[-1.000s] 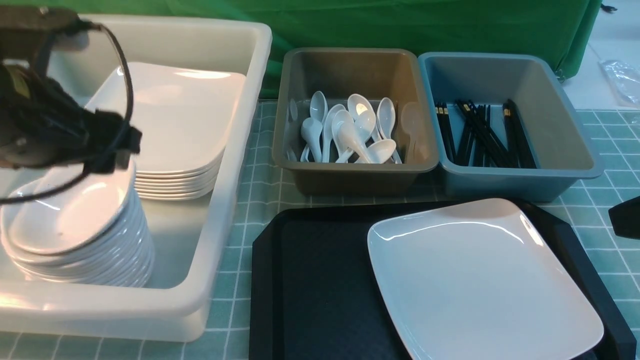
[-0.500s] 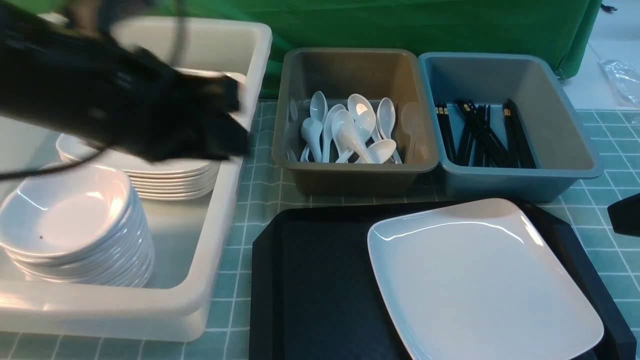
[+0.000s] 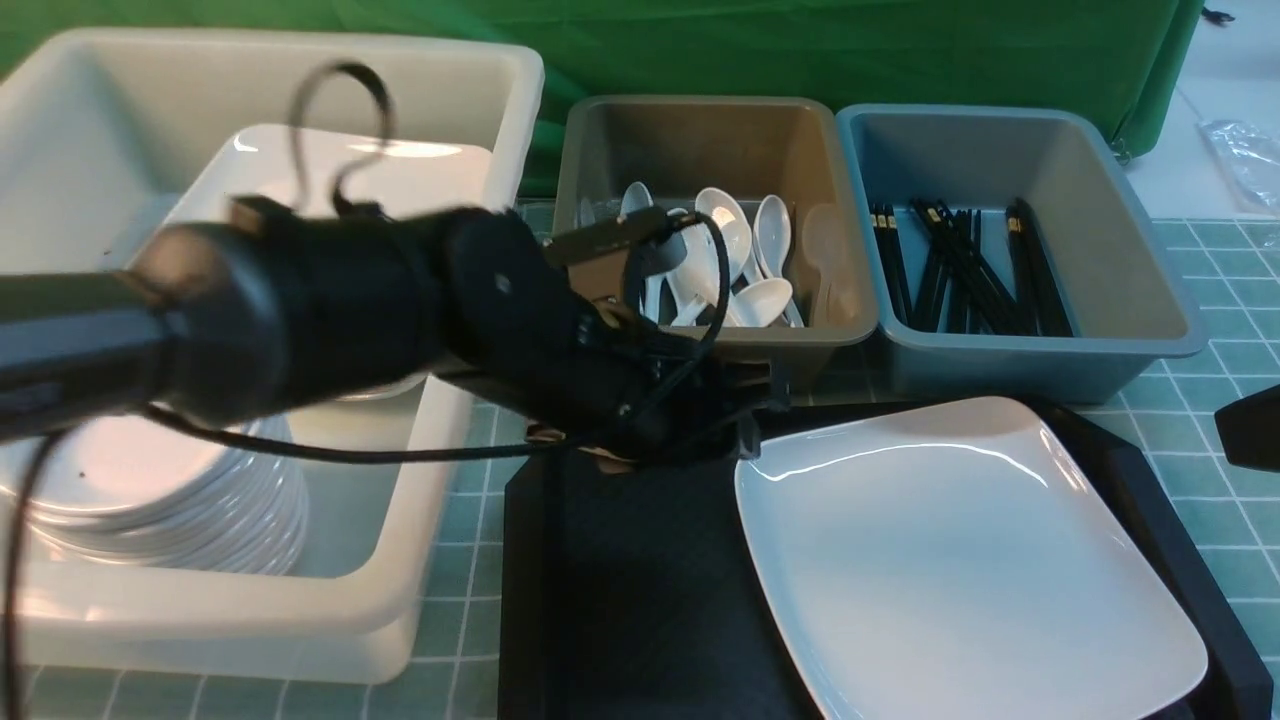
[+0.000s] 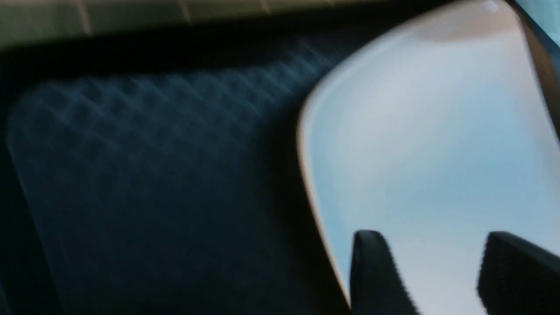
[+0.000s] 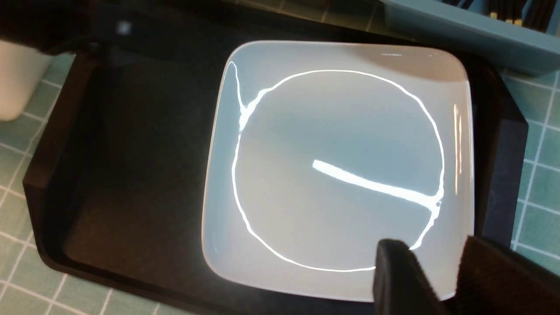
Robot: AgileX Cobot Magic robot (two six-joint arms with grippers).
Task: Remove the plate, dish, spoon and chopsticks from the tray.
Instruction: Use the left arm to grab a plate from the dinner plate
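Note:
The white plate (image 3: pixel 960 560) lies on the right half of the black tray (image 3: pixel 620 580), and nothing else is on the tray. My left arm (image 3: pixel 400 300) reaches across to the tray's far side by the plate's far left corner. In the left wrist view my left gripper (image 4: pixel 433 238) is open, its fingertips apart just above the plate (image 4: pixel 428 131) near its edge. My right gripper (image 5: pixel 437 249) is open and empty over a corner of the plate (image 5: pixel 337 166). Spoons (image 3: pixel 740 270), chopsticks (image 3: pixel 960 265) and small dishes (image 3: pixel 150 500) sit in bins off the tray.
A large white bin (image 3: pixel 440 420) at the left holds stacked plates and dishes. A brown tub (image 3: pixel 700 345) and a blue-grey tub (image 3: pixel 1040 360) stand right behind the tray. A black part of the right arm (image 3: pixel 1250 430) shows at the right edge.
My left arm has swung right, from over the white bin to the tray's far left by the plate. The plate and the right arm have not moved.

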